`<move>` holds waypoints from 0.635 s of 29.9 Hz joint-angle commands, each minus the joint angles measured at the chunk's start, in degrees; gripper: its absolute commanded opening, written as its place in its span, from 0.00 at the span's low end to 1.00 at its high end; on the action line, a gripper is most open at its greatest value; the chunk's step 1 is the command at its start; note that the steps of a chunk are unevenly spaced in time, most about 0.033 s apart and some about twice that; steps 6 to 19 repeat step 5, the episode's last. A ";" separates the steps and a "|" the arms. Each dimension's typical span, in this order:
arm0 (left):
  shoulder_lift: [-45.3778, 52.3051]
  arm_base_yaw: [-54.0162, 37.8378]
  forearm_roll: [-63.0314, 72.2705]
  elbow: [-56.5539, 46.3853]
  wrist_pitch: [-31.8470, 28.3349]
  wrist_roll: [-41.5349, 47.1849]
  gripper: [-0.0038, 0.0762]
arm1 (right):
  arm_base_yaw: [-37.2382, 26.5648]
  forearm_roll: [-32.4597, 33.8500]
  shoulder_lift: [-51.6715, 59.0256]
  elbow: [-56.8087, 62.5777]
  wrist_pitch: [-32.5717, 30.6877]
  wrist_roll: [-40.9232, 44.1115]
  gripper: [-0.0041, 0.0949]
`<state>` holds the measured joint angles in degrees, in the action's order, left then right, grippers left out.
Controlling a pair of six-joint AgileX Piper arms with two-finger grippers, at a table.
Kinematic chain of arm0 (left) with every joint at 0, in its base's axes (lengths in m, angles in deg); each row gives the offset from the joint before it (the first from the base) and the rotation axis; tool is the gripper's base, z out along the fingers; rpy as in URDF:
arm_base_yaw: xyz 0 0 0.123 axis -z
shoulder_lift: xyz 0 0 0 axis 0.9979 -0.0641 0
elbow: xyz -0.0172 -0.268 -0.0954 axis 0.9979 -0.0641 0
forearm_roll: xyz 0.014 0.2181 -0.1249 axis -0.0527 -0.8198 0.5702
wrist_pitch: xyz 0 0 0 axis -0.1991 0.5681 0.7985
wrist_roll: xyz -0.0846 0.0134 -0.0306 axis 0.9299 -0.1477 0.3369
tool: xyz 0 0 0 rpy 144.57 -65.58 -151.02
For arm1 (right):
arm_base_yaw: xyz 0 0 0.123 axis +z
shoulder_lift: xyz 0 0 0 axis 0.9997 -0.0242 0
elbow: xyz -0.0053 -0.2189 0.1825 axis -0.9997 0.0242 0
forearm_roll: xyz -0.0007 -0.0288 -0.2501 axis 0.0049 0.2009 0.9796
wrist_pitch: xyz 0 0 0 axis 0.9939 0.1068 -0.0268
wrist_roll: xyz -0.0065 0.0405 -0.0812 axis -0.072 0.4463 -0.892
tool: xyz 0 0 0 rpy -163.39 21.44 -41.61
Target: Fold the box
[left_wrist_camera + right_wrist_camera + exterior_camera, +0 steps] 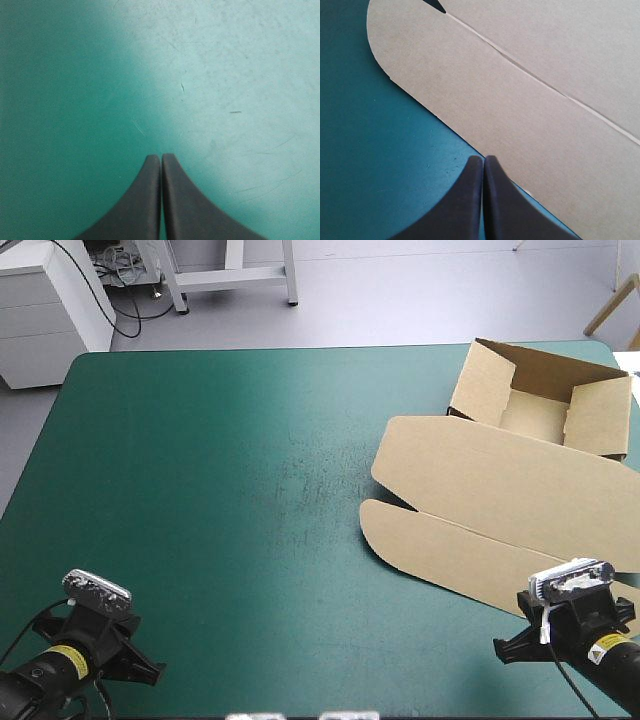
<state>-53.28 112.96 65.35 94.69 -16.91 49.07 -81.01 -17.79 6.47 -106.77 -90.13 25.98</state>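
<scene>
The box [500,490] is lying on the right half of the tabletop [220,490], and we are seeing it as an open tray with its lid spread flat. The tray [535,405] is sitting near the far right corner, its walls standing up around a shallow well. The lid [510,475] is stretching from it toward the near edge and ending in a front flap [440,545] with rounded corners. A crease [530,75] is running across the brown board between the lid and the flap, and at its end a small notch [436,5] is letting the teal-green cover [375,150] show through. The right gripper [483,157] is hanging at the near right corner with its black fingers pressed together into one pointed arch, gripping nothing. Its tip is appearing right at the flap's outer edge, so the board is lying ahead of it and to one side, with bare cover on the other. The tip is not touching the board. The left gripper [161,156] is hanging near the near left corner, well apart from the box. Its fingers are likewise meeting at the middle and holding nothing. Ahead of it we are seeing only the cover, marked with faint scratches [182,87].
</scene>
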 commanded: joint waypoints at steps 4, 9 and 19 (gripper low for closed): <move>-0.28 0.11 -0.17 1.39 -2.51 -0.04 0.04 | 0.12 -0.70 -0.44 -1.48 4.57 -0.40 0.03; -0.28 0.11 -0.17 1.39 -2.51 -0.04 0.04 | 0.12 -0.70 -0.44 -1.48 5.00 -0.40 0.03; -0.28 0.11 -0.17 1.39 -2.51 -0.04 0.04 | 0.12 -0.70 -0.44 -1.48 5.00 -0.40 0.03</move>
